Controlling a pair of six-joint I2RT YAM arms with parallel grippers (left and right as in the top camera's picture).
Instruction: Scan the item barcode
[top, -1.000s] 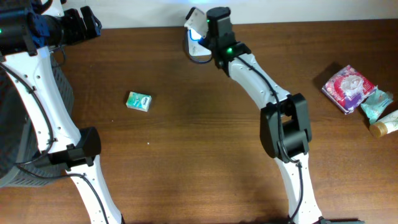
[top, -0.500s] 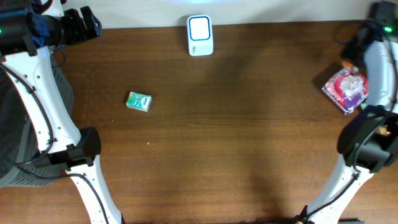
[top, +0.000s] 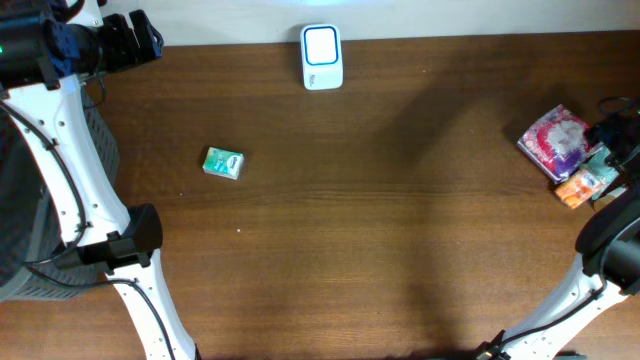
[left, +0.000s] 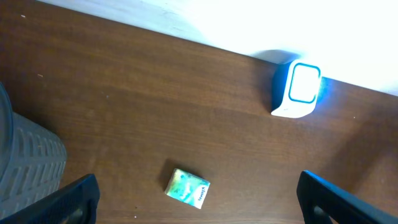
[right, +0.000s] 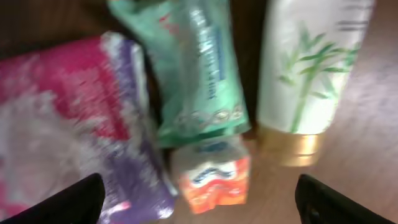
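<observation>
— Where's the scanner?
— The barcode scanner (top: 321, 57) stands at the far edge of the tabletop (top: 400, 250), about midway along it. Its window glows blue in the left wrist view.
— And the item?
— A small orange-and-white box (right: 211, 177) lies near the right edge of the tabletop, right at the end of a green packet (right: 202, 74). A pink-and-purple package (right: 68, 118) lies on one side of them and a white bottle (right: 308, 68) with a gold cap on the other.
— Is the right gripper holding it?
— No. The right gripper (right: 199, 186) hangs over the box with its fingers spread wide, gripping nothing.
— The left one?
— The left gripper (top: 147, 38) is at the far left corner, jaws wide apart and empty. A small green box (left: 188, 188) lies on bare wood left of the middle, well apart from the scanner. A grey bin (left: 28, 162) sits at the left edge.
</observation>
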